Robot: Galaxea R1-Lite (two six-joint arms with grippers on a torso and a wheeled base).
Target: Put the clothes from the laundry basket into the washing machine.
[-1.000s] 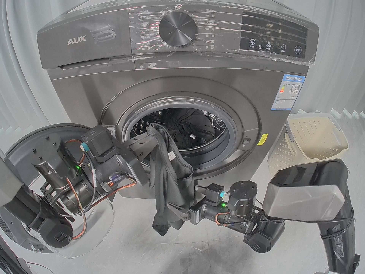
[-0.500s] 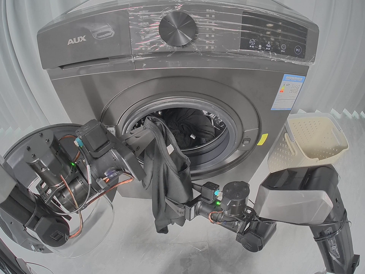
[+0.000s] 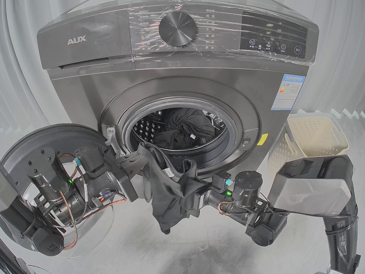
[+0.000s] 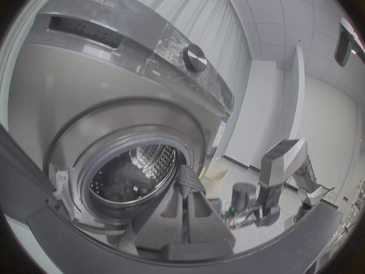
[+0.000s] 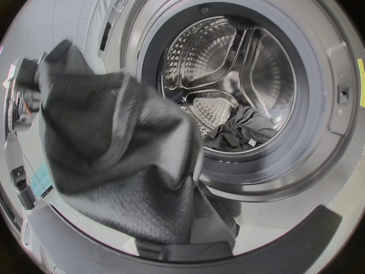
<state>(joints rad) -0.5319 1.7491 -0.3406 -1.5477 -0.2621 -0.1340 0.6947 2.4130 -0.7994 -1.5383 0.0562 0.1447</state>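
White pleated curtain (image 3: 342, 58) behind, pale grey floor (image 3: 197, 248) underneath. Grey front-load washing machine (image 3: 95, 88) stands in the middle, dial (image 3: 177, 28) at 12 o'clock of the port and door (image 3: 49, 137) swung fully open at 9 o'clock. Drum (image 3: 146, 126) is perforated steel. A dark bundle of clothes (image 3: 186, 126) lies on its bottom with a small white tag showing.

Garment (image 3: 167, 187): charcoal, fine mesh knit, with a thicker banded edge and a small white label near the top fold. It hangs outside the machine at 6 o'clock of the port, just below the lip, slung between the two claws. The middle sags and one tail hangs down toward the floor. None of it is over the rim.

Left claw (image 3: 141, 153) sits at 7 o'clock of the port, just outside the lip. Its fingers (image 4: 169, 217) are pressed together, and a nub of the mesh fabric is pinched at their tips.

Right claw (image 3: 195, 198) is lower, at about 5 o'clock of the garment, and comes in from the right. It is clamped on the garment's lower right edge, with the cloth bunched over the fingers and draped across the right wrist view.

Laundry basket (image 3: 315, 134): cream, perforated plastic. It is on the floor at 3 o'clock of the machine, just beside its right wall, standing upright with the mouth facing up.
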